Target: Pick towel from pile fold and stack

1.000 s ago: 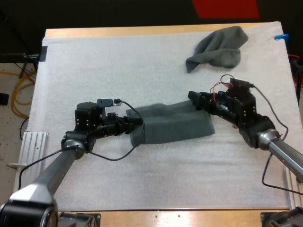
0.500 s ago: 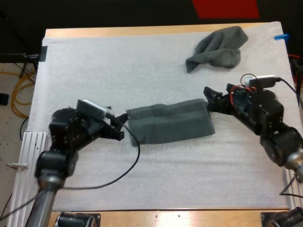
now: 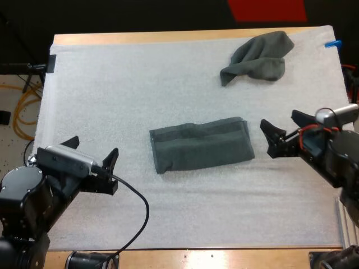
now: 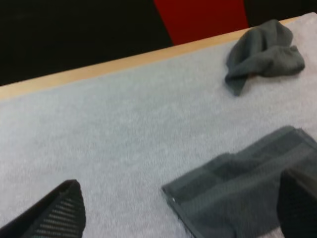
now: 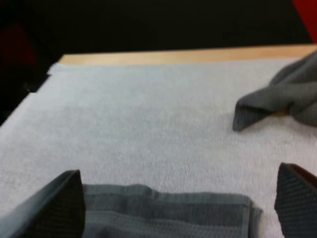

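A folded dark grey-green towel (image 3: 201,143) lies flat on the white mat (image 3: 140,84) near its middle, with nothing touching it. A crumpled towel (image 3: 258,56) sits at the far right of the mat. My left gripper (image 3: 92,152) is open, raised near the mat's front left, well clear of the folded towel (image 4: 242,191). My right gripper (image 3: 283,130) is open to the right of the folded towel (image 5: 163,210), a short gap away. The crumpled towel (image 4: 265,52) lies by the far table edge, and the right wrist view shows the crumpled towel (image 5: 282,104) beyond the folded one.
A wooden table edge (image 3: 168,36) runs along the far side of the mat. A metal rail (image 3: 33,174) lies off the mat's left side. A black cable (image 3: 137,218) from my left arm loops over the front of the mat.
Both grippers have let go of the folded towel's ends and pulled back, the left toward the front left, the right to the right. The folded towel stays flat.
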Controlling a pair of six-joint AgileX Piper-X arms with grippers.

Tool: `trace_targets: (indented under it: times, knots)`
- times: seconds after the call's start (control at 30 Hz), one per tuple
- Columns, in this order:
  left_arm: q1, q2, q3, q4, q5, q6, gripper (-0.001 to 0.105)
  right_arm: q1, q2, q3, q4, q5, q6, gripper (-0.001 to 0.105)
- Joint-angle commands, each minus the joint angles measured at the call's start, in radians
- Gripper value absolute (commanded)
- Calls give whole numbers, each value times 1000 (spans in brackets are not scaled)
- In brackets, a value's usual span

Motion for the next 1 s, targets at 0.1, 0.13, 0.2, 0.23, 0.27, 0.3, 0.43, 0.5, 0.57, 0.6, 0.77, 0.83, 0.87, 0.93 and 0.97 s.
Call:
trace_targets:
  times: [0.1, 0.13, 0.2, 0.23, 0.27, 0.3, 0.43, 0.5, 0.57, 0.6, 0.77, 0.83, 0.87, 0.93, 0.97]
  knots:
    - [0, 2, -3, 73, -13, 5, 76, 0, -50, -8, 59, 48, -18, 75]
    - [0, 5, -3, 91, -13, 5, 76, 0, -52, -8, 96, 79, -18, 75]
    - [0, 5, -3, 113, -13, 5, 76, 0, -44, -8, 151, 115, -18, 75]
    - [0, 5, -3, 122, -13, 5, 76, 0, -32, -8, 186, 120, -18, 75]
    - [0, 5, -3, 127, -13, 5, 76, 0, -16, -8, 208, 119, -18, 75]
    - [0, 5, -3, 129, -13, 5, 76, 0, -5, -8, 223, 119, -18, 75]
    - [0, 5, -3, 139, -13, 5, 76, 0, 89, -8, 246, 102, -18, 75]
    - [0, 5, -3, 147, -13, 5, 76, 0, 136, -9, 246, 84, -17, 75]
    - [0, 5, -3, 161, -13, 5, 76, 0, 204, -17, 246, 43, -4, 75]
    - [0, 5, -3, 164, -12, 5, 76, -3, 232, -21, 246, 24, -1, 75]
    - [0, 5, -3, 191, -2, 5, 76, -96, 399, -69, 243, -175, 20, 75]
    - [0, 5, -3, 190, -2, 5, 76, -152, 448, -83, 238, -253, 17, 75]
    - [0, 5, -3, 190, -2, 5, 76, -181, 474, -89, 232, -301, 17, 75]
    - [0, 8, -3, 190, -2, 5, 76, -235, 521, -92, 215, -361, 15, 75]
    - [0, 8, -3, 190, -2, 5, 76, -265, 548, -92, 202, -397, 15, 75]
